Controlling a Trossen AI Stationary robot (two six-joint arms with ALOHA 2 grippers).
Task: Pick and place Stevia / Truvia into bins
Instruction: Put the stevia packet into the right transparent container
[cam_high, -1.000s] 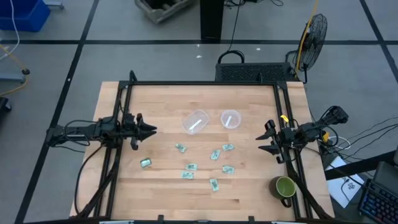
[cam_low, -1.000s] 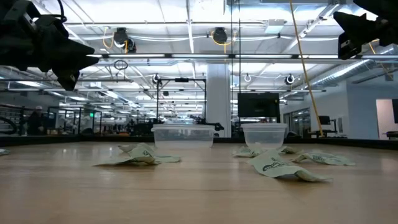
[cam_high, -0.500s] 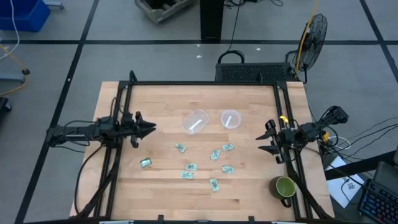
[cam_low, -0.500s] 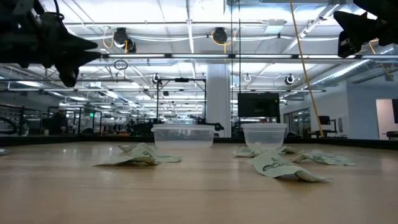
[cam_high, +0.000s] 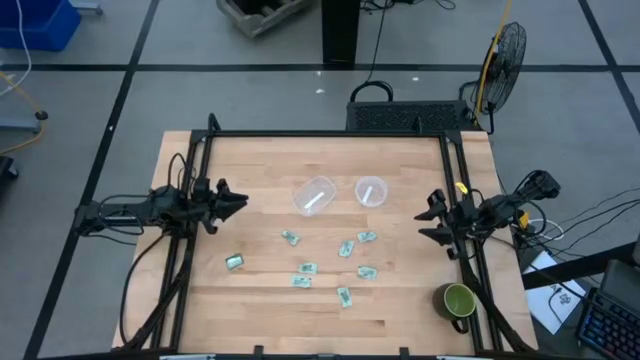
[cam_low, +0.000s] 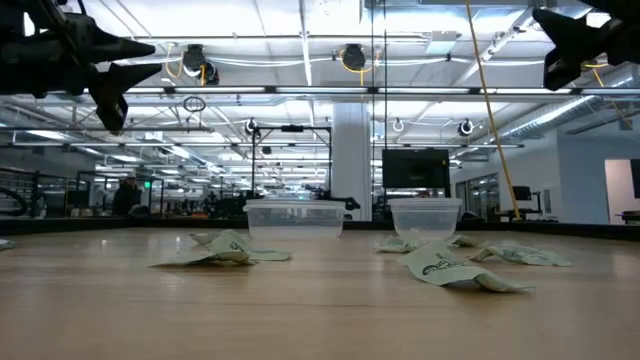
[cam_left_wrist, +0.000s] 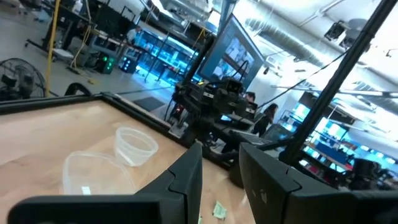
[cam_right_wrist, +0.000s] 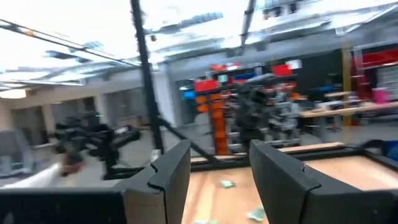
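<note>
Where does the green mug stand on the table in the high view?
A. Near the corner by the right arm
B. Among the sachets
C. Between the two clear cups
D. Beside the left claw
A: the green mug sits alone at the table's corner below the right claw, apart from the cups and sachets.

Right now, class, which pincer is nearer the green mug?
Right. The right pincer hangs some way up the table from the green mug at the table's right edge; the left pincer is far across, at the left side.
</note>
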